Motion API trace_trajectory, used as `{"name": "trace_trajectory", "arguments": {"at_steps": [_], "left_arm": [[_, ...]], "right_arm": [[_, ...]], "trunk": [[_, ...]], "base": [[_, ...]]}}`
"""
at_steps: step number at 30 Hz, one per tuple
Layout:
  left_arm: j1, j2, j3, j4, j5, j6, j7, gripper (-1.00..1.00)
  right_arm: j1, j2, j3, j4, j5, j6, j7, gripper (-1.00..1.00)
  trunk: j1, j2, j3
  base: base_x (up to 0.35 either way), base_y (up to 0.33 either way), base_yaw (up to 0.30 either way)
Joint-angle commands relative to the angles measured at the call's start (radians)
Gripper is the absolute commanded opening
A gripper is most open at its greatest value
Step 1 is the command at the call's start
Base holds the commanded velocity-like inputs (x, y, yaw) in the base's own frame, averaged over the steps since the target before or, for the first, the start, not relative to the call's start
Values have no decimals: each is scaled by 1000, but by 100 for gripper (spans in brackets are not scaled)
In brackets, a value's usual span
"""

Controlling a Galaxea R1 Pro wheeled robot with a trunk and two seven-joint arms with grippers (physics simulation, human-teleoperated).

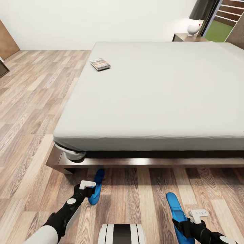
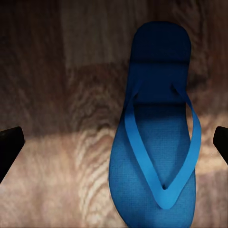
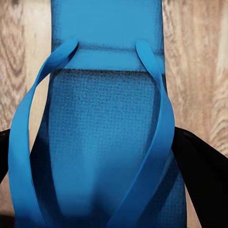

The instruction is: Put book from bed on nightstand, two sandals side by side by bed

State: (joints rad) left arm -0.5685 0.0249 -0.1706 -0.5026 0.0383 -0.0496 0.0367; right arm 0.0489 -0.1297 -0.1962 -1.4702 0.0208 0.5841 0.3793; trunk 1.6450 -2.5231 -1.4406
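The book [image 1: 100, 64] lies on the pale-grey mattress of the bed [image 1: 159, 95], near its far left edge. One blue sandal [image 1: 97, 185] [image 2: 154, 142] lies flat on the plank floor beside the bed frame. My left gripper [image 1: 90, 190] [image 2: 114, 142] hangs just above it, open wide, with the sandal nearer one finger. The other sandal [image 1: 176, 211] [image 3: 104, 133] is further right on the floor side. My right gripper [image 1: 183, 224] [image 3: 92, 161] is shut on it, its dark fingers [image 3: 199, 175] pressing the sandal's sides. A nightstand [image 1: 183, 36] stands at the far right of the bed.
A white lamp [image 1: 194, 27] stands on the nightstand, with a window beside it. The dark bed frame [image 1: 101, 162] juts out low in front of me. Open wood floor [image 1: 30, 101] stretches along the bed's left side. My base [image 1: 122, 234] shows at the bottom.
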Motion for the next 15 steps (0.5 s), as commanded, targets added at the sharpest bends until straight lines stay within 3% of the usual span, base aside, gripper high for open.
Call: {"name": "trace_trajectory", "arguments": {"at_steps": [1,7,15], "left_arm": [[-1,1,-7,1,4,-3,5,100],[-1,1,-6,4,3,5,12,100],[0,9,-5,9,1,29,97,100]], "right_arm": [[0,0,-1,-1,2,5,6,-100],[0,-1,-2,5,2,5,6,-100],[-2,-3,-3,30,2,4,6,-100]], "trunk": [[0,0,0],[0,0,0],[0,0,0]], "base": [[0,0,0],[0,0,0],[0,0,0]]}}
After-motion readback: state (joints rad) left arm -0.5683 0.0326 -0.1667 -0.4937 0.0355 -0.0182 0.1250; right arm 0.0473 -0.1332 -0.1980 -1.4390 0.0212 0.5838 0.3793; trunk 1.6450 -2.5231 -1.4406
